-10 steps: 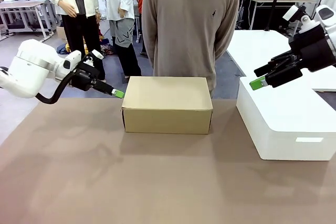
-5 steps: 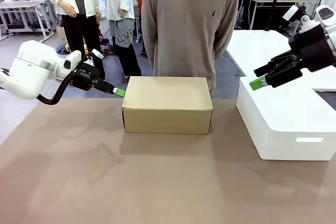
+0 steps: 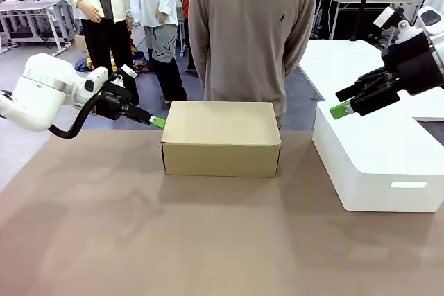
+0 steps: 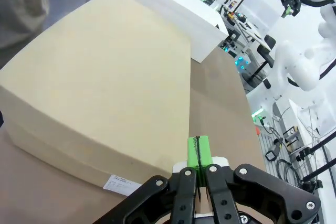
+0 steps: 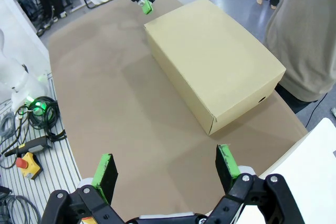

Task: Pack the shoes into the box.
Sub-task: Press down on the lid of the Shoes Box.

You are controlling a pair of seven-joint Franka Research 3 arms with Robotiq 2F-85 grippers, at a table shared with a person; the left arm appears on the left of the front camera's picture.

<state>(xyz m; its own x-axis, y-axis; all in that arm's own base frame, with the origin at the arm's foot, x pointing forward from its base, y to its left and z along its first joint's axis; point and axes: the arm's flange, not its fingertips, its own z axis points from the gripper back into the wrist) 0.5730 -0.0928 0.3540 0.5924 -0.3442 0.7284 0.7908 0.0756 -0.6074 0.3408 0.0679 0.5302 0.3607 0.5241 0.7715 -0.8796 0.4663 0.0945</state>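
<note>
The tan cardboard box [image 3: 221, 137] stands with its lid down in the middle of the table, in front of a person in a grey-brown sweater [image 3: 250, 32]. The shoes are out of view. My left gripper [image 3: 158, 123] is shut with nothing in it, its green tips level with the lid at the box's left near corner. The left wrist view has the box [image 4: 100, 77] spread ahead of the shut left gripper [image 4: 198, 151]. My right gripper [image 3: 340, 110] hangs open above the large white block. Its wrist view looks down on the box [image 5: 215, 61] past the open right gripper [image 5: 167, 169].
A large white block [image 3: 378, 161] sits on the table's right side. Brown paper [image 3: 139, 240] covers the tabletop in front of the box. Other people stand behind the table at the far left. Cables and a handheld stop switch [image 5: 31, 156] lie beside the table.
</note>
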